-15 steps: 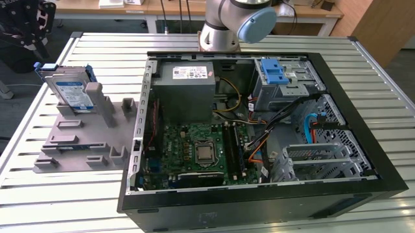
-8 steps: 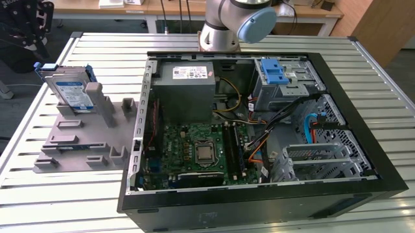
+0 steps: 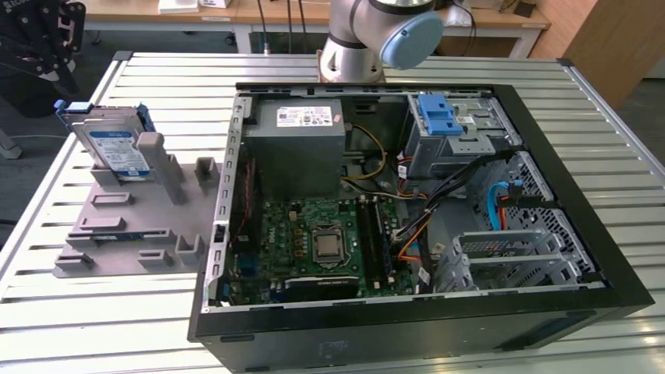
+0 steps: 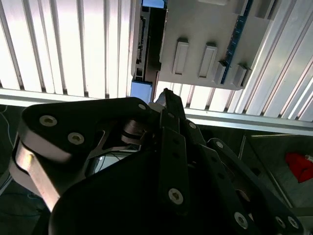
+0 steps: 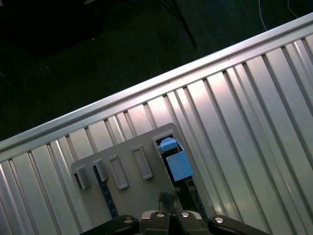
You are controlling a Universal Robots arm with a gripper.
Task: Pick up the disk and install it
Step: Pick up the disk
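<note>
disk [image 3: 112, 146] propped on grey holder [image 3: 117, 234], end effector [image 4: 166, 97] near it

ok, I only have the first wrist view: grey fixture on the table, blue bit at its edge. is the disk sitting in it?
Observer: Yes. In the exterior view the disk stands on edge in a slot of the fixture, with its label showing.
Operator: and where's the gripper relative to it?
Observer: In the exterior view the gripper is out past the edge of the table, on the exterior view's left of the disk and apart from it.
</note>
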